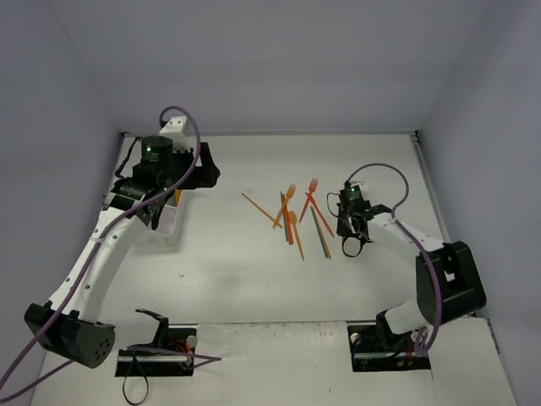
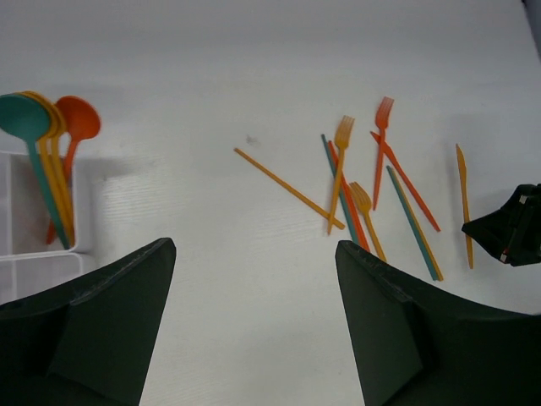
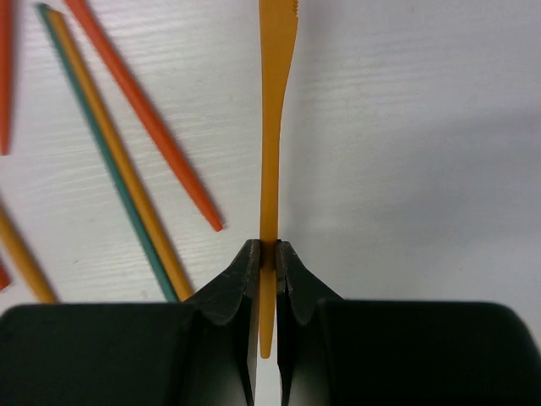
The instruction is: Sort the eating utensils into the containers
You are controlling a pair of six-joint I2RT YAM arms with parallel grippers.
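Several orange, red and teal utensils [image 1: 297, 216] lie scattered mid-table; they also show in the left wrist view [image 2: 363, 186]. The white compartment box [image 1: 166, 223] stands at the left, and in the left wrist view [image 2: 78, 250] it holds teal, orange and red spoons [image 2: 52, 161]. My left gripper [image 2: 254, 249] is wide open and empty above bare table right of the box, also seen from above [image 1: 199, 172]. My right gripper [image 3: 266, 251] is shut on the handle end of an orange knife [image 3: 275, 127], low at the table, at the pile's right edge [image 1: 348, 216].
Orange and teal sticks [image 3: 118, 161] and a red utensil handle [image 3: 148, 118] lie just left of the held knife. Grey walls close the table at the back and sides. The arm bases stand at the near edge.
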